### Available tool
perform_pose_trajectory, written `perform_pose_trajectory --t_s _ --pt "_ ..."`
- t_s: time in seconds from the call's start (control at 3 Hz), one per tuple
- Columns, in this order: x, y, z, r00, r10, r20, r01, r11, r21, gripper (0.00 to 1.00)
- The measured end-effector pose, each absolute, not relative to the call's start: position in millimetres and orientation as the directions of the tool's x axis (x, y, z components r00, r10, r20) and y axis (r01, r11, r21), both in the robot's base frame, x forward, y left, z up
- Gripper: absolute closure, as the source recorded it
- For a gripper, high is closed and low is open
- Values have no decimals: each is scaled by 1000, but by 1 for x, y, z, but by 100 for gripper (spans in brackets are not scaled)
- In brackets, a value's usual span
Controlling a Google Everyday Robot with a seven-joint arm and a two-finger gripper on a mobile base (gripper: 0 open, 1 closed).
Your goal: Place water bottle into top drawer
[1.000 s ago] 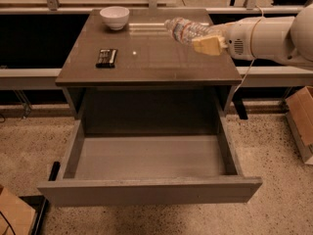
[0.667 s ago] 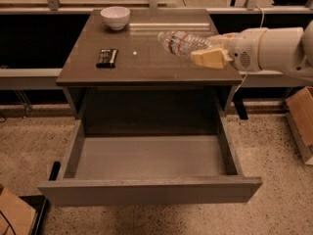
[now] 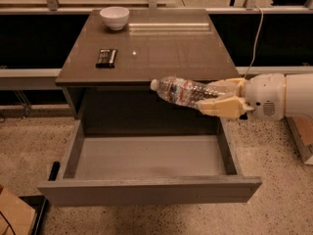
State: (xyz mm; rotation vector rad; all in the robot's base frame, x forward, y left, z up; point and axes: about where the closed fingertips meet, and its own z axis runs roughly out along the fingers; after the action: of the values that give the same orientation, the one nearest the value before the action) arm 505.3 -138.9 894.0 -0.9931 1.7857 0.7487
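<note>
Along the desk's left edge nothing has shifted. The small black device point(image 3: 106, 58) lies flat near that edge and the white bowl point(image 3: 114, 17) stands towards the back-left corner, both well apart from the work. Below the front edge, the top drawer point(image 3: 146, 192) stands pulled out, and its grey floor is bare as far as it shows.

The change is to the right of the middle. A second ago the water bottle point(image 3: 182, 90) hung over the desktop near the right edge. It has since come forward past the front edge and dropped a little, though still higher than the desktop. It now lies on its side in the air, its white cap pointing left and a touch higher than its base, above the back right part of the drawer and not touching it. The gripper point(image 3: 209, 98) sits just off the front-right corner, its tan fingers point(image 3: 222, 107) closed around the bottle's base end.

By my reading the carry is done, and only the descent and the release remain.

Room is generous to the left, where the whole drawer floor lies open. It is tighter on the right: the drawer's right wall stands almost under the wrist, and the desk's front edge is close behind the bottle. A straight drop could clip that wall, so easing a little left looks safer.
</note>
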Motion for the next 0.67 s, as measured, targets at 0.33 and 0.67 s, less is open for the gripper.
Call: perform_pose_trajectory --t_s 0.33,0.67 --pt "478 -132 851 -331 -323 -886 -874 459 159 100" --pt "466 -117 810 -398 -330 -856 -863 451 228 100"
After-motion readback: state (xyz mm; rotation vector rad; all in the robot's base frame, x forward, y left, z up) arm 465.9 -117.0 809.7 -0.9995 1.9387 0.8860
